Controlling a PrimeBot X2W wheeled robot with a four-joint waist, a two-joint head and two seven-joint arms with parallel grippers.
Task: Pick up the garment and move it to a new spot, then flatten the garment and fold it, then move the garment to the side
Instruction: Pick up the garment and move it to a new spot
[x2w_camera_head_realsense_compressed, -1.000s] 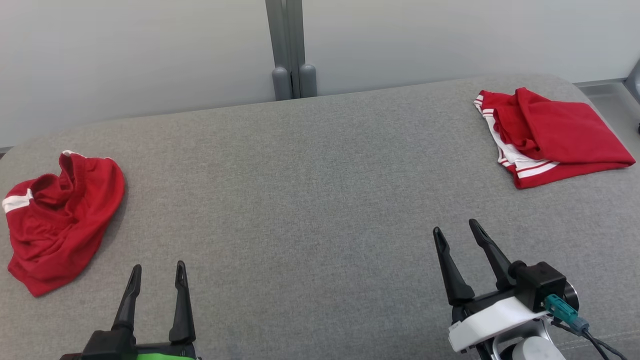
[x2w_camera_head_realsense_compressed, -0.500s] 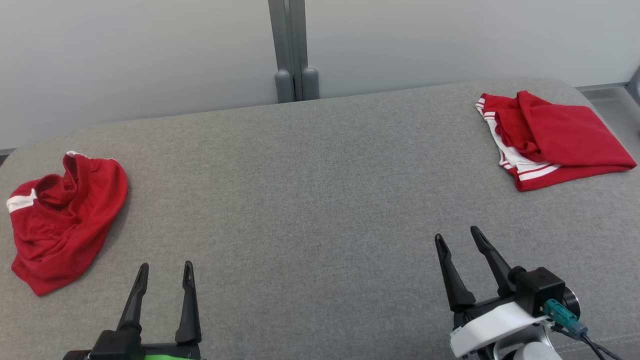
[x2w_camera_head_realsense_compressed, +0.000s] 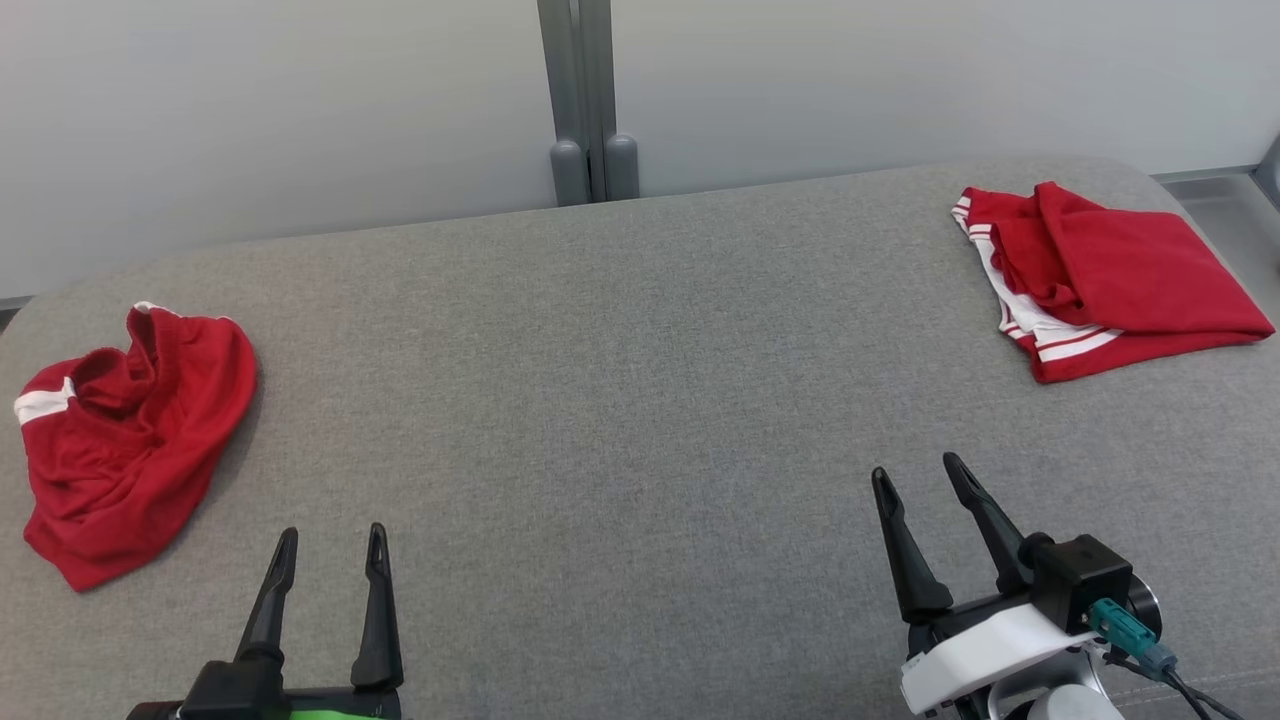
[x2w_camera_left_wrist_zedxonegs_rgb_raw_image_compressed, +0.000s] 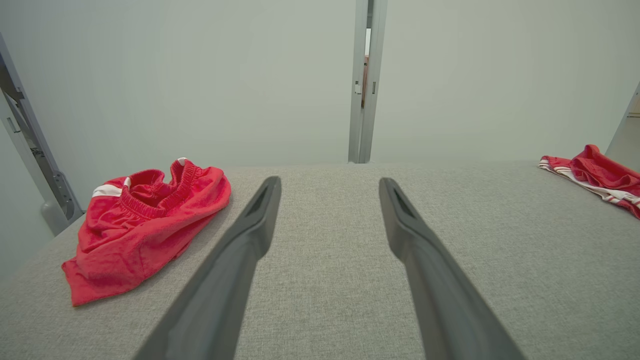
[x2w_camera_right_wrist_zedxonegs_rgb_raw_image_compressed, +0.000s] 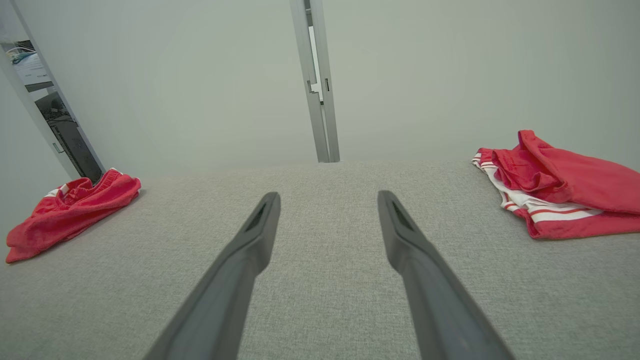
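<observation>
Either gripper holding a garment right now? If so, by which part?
Nothing held. Left gripper and right gripper are open over the grey surface, apart from both red garments.

Surface: grey fabric-covered table (x2w_camera_head_realsense_compressed: 620, 380)
Left end: crumpled red garment (x2w_camera_head_realsense_compressed: 130, 440)
Far right corner: folded red garment (x2w_camera_head_realsense_compressed: 1120, 265), white stripes showing

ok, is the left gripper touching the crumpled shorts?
Apart. The head view shows bare table between the open left gripper and the crumpled shorts.
</observation>
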